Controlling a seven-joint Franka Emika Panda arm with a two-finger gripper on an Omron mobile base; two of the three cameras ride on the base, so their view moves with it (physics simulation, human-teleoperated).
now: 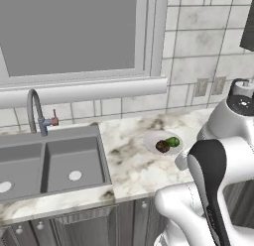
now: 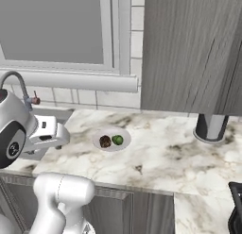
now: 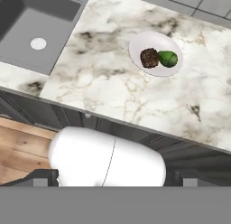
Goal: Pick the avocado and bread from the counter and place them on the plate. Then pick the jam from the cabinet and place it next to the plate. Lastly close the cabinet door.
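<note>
Two foods lie on the white plate (image 3: 155, 69) on the marbled bench (image 3: 113, 87): the avocado (image 3: 168, 58), a glossy green oval, and the bread (image 3: 149, 58), a dark brown, rough-crusted lump. They touch side by side, the bread at 9 o'clock of the avocado in the hand view. In the left base view the plate (image 1: 151, 141) sits at 3 o'clock of the grey double sink (image 1: 47, 163), well apart from it; the faucet (image 1: 35, 111) rises at the sink's 12 o'clock. In the right base view the grey cabinet (image 2: 189, 49) hangs at 1 o'clock of the plate (image 2: 109, 134), and a dark cylindrical canister (image 2: 211, 127) stands at its 3 o'clock. The end effector's fingertips are far apart in the hand view, so it is open and holds nothing.
</note>
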